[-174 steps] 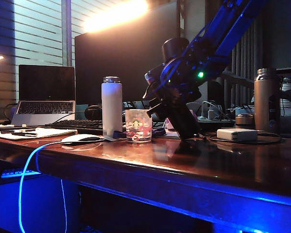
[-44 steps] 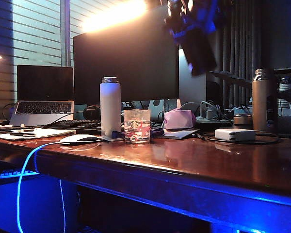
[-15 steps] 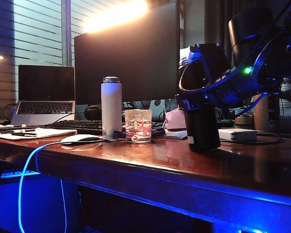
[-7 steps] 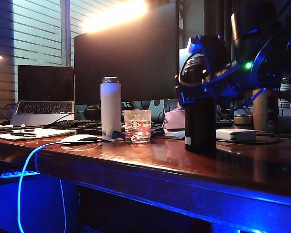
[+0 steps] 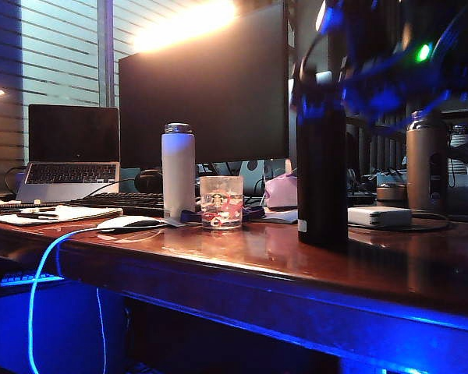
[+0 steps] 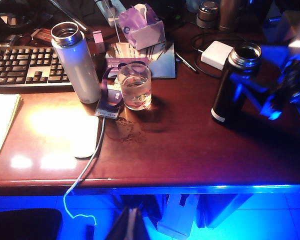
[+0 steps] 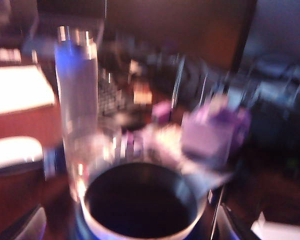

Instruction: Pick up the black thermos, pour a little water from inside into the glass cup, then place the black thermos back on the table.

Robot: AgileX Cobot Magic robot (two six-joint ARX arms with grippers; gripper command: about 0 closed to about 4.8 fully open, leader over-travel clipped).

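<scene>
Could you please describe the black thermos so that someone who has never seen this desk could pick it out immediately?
On the reddish-brown table, look right of the glass cup and near the front edge, where the open right gripper hovers. The black thermos stands upright there, uncapped. It is matte black with a small white label near its base, unlike the slimmer white bottle and the bronze flask.

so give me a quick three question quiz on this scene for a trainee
1. True or false: the thermos lies on its side.
2. Which stands closest to the cup? A) white bottle B) bronze flask C) laptop
3. Is the right gripper gripping the thermos?

Key:
1. False: it stands upright on the table.
2. A
3. No: the jaws are open and it is beside the thermos's upper part. The left gripper is closed and empty.
</scene>
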